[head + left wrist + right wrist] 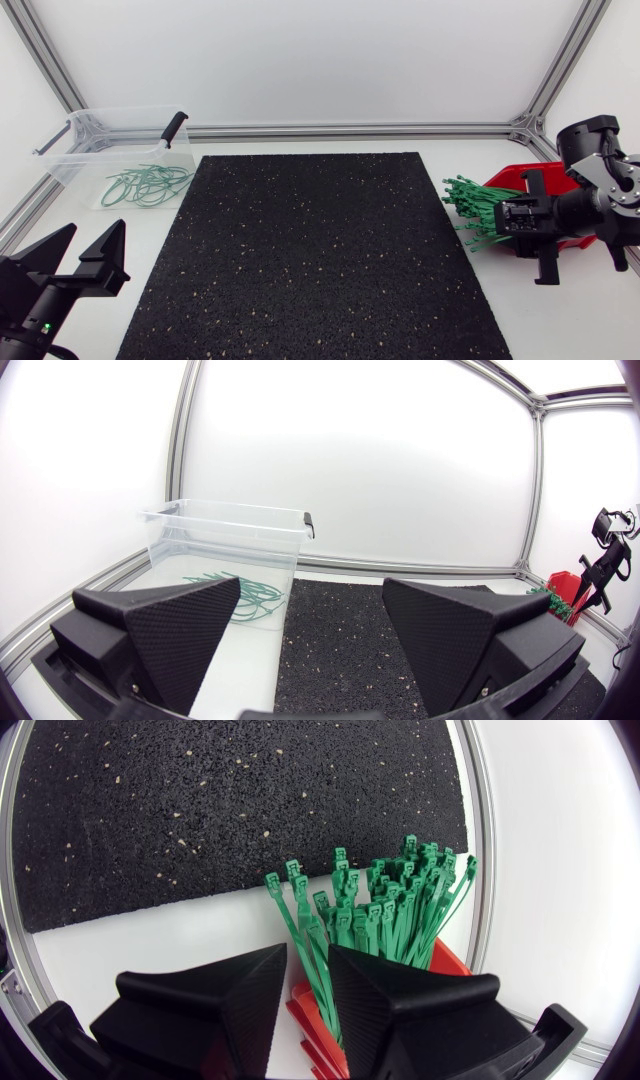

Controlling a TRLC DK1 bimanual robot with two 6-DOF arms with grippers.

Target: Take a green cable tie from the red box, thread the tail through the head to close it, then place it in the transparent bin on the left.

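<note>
Nearest, the left gripper (97,235) hangs wide open beside the black mat (310,250); across it the right gripper (308,965), narrowly parted and seemingly not clamping, straddles green cable ties (390,905) spilling from the red box (515,180); farthest, the transparent bin (75,150) holds looped ties (145,185).
</note>
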